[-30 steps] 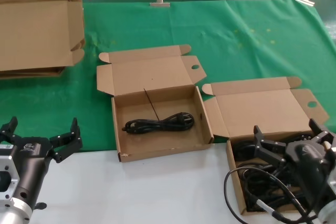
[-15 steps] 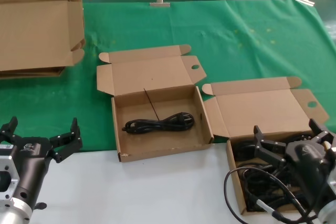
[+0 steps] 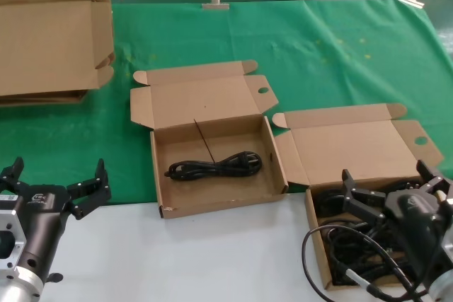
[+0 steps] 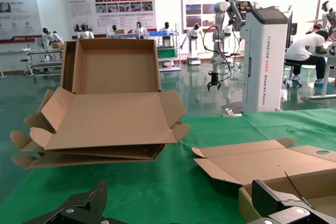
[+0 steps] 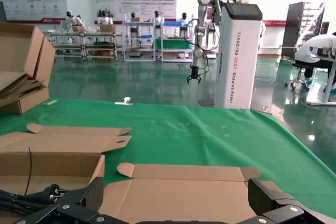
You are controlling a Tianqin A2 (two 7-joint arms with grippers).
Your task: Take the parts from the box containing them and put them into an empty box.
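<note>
Both sets of jaws stand spread apart and hold nothing: our right gripper (image 3: 389,190) hangs over the near-right mailer box (image 3: 317,235), and our left gripper (image 3: 55,187) waits low at the near left, over the white table edge (image 3: 212,259), well apart from either box. We see the near-right box packed with black power cords (image 3: 347,245), their loops partly hidden by our right arm, its hinged lid (image 3: 361,148) lying open behind it on the green cloth (image 3: 318,54). Just beside it, toward our left, sits the second mailer box (image 3: 157,175), lid folded back with the round hole (image 3: 263,91) showing, and one looped cord bundle (image 3: 216,166) lies flat on its floor with a thin black tie (image 3: 205,143) stretching up toward the back wall. From the right wrist view a plug (image 5: 44,192) shows in that second box. Farther off at the far left, open cardboard mailer boxes lie stacked on the cloth.
</note>
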